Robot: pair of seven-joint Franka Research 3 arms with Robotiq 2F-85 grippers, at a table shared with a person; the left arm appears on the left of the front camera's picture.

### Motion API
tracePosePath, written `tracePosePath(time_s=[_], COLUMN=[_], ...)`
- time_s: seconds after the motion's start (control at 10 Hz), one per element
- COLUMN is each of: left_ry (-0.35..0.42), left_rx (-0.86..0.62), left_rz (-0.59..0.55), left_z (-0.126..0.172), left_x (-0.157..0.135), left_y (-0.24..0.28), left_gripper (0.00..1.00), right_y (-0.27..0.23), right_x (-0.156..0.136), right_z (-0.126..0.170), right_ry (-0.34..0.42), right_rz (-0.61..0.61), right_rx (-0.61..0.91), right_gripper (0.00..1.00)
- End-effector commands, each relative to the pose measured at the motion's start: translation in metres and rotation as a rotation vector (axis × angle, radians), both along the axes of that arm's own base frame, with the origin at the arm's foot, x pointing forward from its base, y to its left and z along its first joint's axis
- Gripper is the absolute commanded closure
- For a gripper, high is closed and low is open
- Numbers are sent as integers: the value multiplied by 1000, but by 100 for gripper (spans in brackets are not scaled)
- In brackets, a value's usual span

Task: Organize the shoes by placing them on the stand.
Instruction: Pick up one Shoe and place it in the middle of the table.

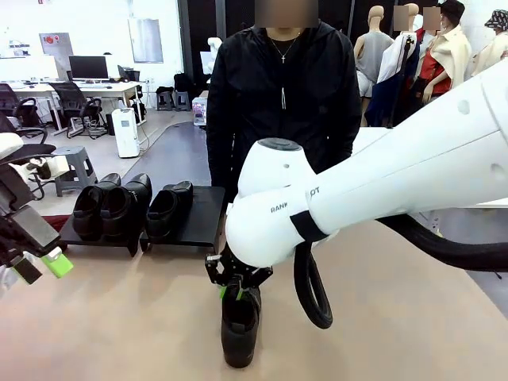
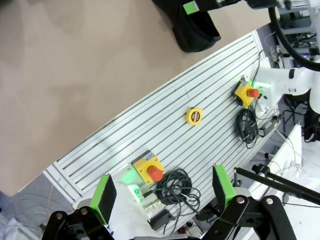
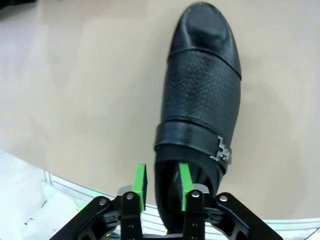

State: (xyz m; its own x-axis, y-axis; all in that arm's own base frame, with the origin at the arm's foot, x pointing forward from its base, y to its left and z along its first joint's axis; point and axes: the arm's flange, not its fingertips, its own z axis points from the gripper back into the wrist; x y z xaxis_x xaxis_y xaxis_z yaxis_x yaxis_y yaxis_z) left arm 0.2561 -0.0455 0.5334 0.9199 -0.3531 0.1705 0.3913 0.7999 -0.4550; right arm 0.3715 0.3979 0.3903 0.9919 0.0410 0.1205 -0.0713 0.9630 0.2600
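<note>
So far: three shoes [image 1: 131,208] on stand [image 1: 202,218] | fourth shoe [image 1: 240,325] near desk [image 1: 119,317] front edge | right pincer [image 3: 161,187] at the side of its opening, grip unclear | left pincer [image 2: 165,192] wide open, empty.

Tan table [image 1: 119,317] with the black stand [image 1: 202,226] at its far edge, one shoe [image 1: 240,329] near the front

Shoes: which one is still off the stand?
The shoe at the table's near edge, under the right gripper; the other three sit on the stand.
</note>
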Motion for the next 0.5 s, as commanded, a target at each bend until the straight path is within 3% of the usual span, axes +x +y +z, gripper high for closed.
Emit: tracePosePath(time_s=[0.0,0.2,0.4], left_ry=[-2,-2,-2], left_rx=[-16,-16,-16], left_rz=[-15,-15,-15], left_z=[0,0,0], left_x=[-1,-1,-1], left_y=[2,2,2], left_gripper=[0,0,0], right_y=[-38,-126,-216], right_x=[-16,-41,-72], right_z=[45,112,147], right_ry=[-31,-166,-206], right_rz=[90,85,128], right_rx=[135,179,161], right_gripper=[0,0,0])
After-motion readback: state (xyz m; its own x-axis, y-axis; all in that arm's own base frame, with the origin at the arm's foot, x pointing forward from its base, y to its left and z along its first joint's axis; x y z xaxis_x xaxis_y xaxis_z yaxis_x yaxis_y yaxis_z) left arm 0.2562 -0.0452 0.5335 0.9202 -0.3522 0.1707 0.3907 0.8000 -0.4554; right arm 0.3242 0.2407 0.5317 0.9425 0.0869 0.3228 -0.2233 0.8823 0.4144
